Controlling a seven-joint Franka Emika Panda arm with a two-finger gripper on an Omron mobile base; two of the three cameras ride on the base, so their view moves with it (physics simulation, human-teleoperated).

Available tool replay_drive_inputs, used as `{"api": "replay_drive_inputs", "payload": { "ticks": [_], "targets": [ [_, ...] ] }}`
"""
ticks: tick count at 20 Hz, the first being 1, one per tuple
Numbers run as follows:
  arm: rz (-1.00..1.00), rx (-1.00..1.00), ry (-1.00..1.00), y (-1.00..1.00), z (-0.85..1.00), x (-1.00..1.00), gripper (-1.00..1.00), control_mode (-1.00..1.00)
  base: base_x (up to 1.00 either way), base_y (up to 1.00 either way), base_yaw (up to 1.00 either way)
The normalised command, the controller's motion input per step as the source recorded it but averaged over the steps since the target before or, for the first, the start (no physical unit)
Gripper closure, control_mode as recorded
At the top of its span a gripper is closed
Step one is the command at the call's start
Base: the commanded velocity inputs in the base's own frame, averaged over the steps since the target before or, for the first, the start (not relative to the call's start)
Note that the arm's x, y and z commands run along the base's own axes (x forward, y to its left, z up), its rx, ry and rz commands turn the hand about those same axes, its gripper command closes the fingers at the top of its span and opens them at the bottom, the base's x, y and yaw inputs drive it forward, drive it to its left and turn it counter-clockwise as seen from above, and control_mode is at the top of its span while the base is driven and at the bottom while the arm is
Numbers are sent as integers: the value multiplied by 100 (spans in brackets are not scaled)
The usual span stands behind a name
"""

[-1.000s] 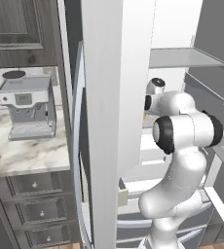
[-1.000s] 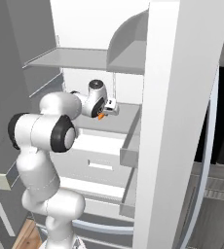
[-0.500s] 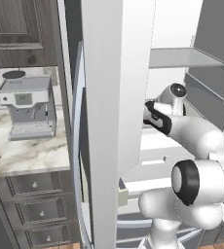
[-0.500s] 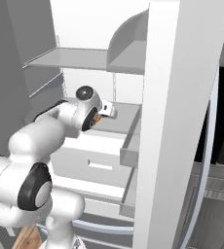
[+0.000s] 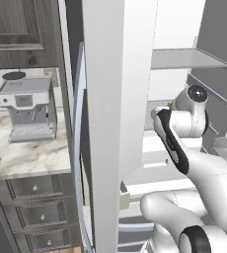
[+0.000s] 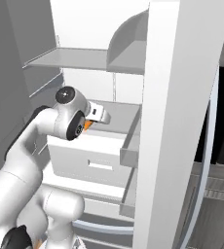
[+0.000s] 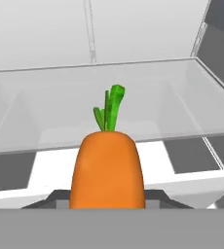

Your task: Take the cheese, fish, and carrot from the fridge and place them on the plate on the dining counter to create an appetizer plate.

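Note:
My gripper (image 6: pixel 92 121) is shut on the carrot (image 7: pixel 107 170), a stubby orange root with a green top (image 7: pixel 111 109). It holds the carrot upright inside the open white fridge (image 6: pixel 80 29), just above a grey shelf (image 7: pixel 109 102) and a white drawer (image 6: pixel 92 155). A sliver of orange carrot (image 6: pixel 87 126) shows at the hand in the right base view. In the left base view the hand (image 5: pixel 161 114) sits just past the fridge door (image 5: pixel 105 99). The cheese, fish, plate and dining counter are out of view.
The open fridge doors (image 6: pixel 175 121) stand close on both sides of the arm. An upper grey shelf (image 6: pixel 75 57) hangs above the hand. Left of the fridge a coffee machine (image 5: pixel 29 111) stands on a marble counter (image 5: pixel 21 158) over dark drawers (image 5: pixel 36 212).
The arm has folded down, its elbow dropping from beside the shelf to low in front of the drawers. The hand has drawn slightly back and down with the carrot still in it.

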Motion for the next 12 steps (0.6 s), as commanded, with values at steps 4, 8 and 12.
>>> {"api": "replay_drive_inputs", "payload": {
  "ticks": [4, 8, 12],
  "targets": [
    [0, -3, 17, 0, 7, -77, 100, -100, 0, 0, 0],
    [0, -1, 23, 0, 1, -42, 100, -100, 0, 0, 0],
    [0, 0, 29, 0, 0, -5, 100, -100, 0, 0, 0]
  ]
}}
